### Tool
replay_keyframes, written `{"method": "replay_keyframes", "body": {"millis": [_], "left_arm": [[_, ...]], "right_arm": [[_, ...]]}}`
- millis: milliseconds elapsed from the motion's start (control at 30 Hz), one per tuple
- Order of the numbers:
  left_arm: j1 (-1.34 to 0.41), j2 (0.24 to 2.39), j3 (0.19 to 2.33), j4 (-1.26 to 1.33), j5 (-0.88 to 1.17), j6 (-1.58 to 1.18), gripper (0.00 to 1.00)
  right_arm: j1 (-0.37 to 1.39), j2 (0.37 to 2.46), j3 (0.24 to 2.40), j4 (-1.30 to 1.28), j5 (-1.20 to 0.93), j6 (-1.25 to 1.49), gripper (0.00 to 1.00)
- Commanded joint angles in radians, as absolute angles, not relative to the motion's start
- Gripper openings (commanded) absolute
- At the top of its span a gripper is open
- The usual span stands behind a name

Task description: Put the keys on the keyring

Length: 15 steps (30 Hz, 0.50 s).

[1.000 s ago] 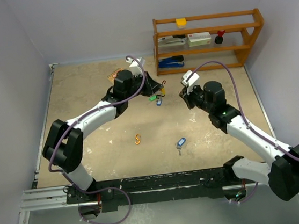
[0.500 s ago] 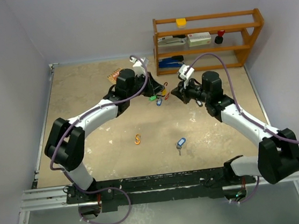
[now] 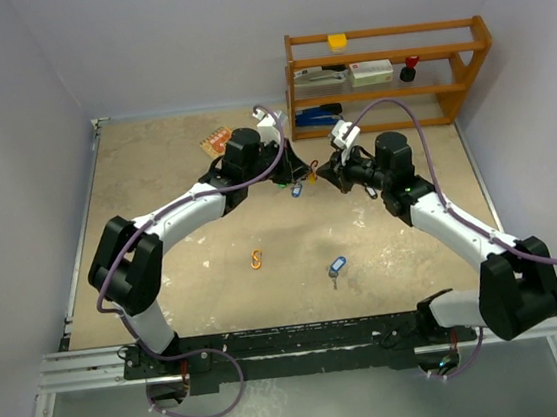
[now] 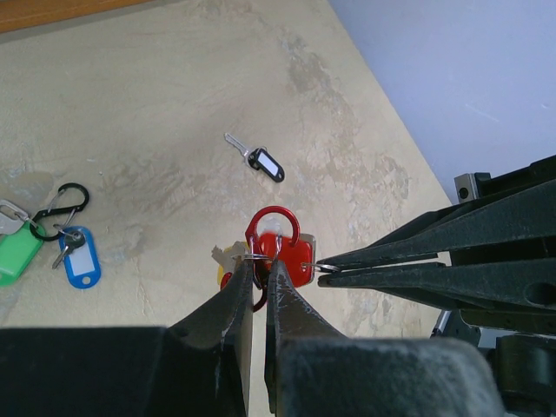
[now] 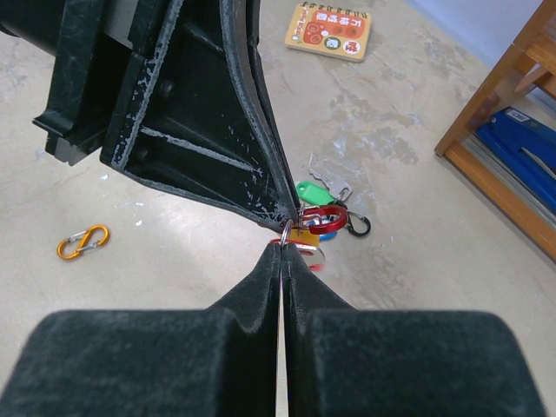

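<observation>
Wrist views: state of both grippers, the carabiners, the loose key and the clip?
left gripper: shut on red carabiner
right gripper: shut on small silver ring beside the red carabiner
black carabiner: lying on table, blue-tagged key apparently attached
loose tagged key: flat on table, unattached
orange clip: on table, not held

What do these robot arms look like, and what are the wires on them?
Both arms are built alike: the left arm and right arm have smooth white sections joined by chunky black joints. A thin purple cable loops loosely along each. The left pincer and right pincer each have two black fingers tapering to narrow tips, scuffed with pale specks.
</observation>
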<state>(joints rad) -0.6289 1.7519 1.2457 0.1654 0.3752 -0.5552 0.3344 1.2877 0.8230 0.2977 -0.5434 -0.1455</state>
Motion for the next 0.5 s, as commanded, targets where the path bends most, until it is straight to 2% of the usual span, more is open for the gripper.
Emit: {"method": "replay_keyframes", "body": {"millis": [0,467], "left_arm": [[-0.633,1.748,1.297,0.176,0.391,-0.525,0.00],[-0.640,1.761,1.310,0.160,0.397,-0.513,0.00]], "right_arm": [[0.331,1.294,0.875,0.326,-0.554,-0.152,0.00],[0.330,1.320,0.877,0.329,-0.514,-0.161,0.00]]}}
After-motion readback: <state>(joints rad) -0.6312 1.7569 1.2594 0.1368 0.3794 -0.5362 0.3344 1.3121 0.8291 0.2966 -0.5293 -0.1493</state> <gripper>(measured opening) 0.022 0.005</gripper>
